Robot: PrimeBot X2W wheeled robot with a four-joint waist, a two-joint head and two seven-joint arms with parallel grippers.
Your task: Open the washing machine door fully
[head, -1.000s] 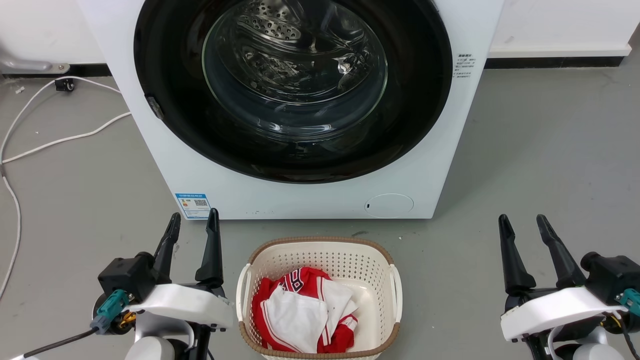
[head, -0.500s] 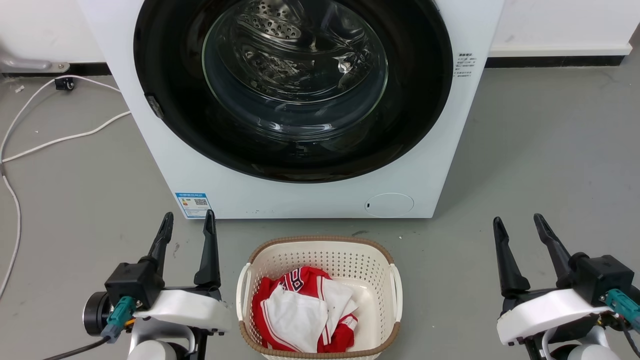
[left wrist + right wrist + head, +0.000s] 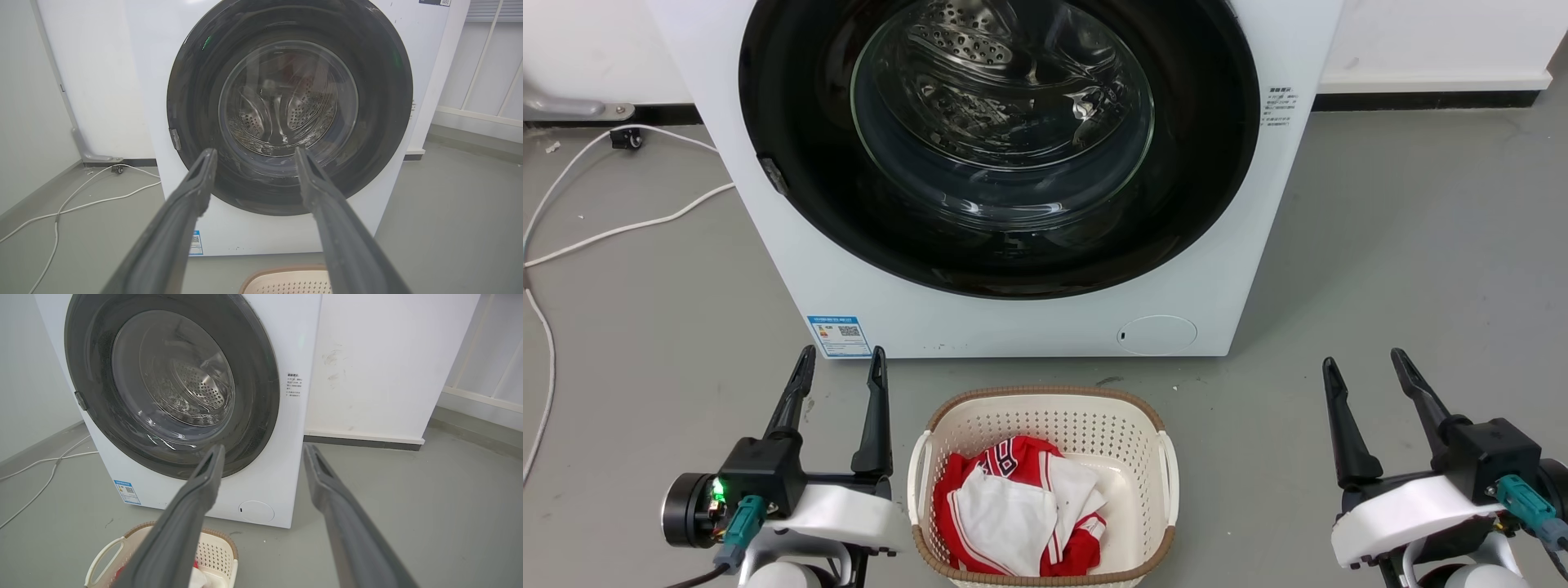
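Black and glossy, the washing machine door [image 3: 1001, 122] lies flush against the front of the white washing machine [image 3: 1029, 327], closed, and you can see the steel drum [image 3: 964, 41] through its glass bowl. Your arms sit low on either side of a cream laundry basket [image 3: 1045, 402] on the grey floor [image 3: 1405, 245]. Your left end effector [image 3: 841, 355] hovers near the machine's lower left corner, fingers spread wide and empty. Your right end effector [image 3: 1364, 359] hangs well apart from the machine, likewise spread wide, gripping nothing.
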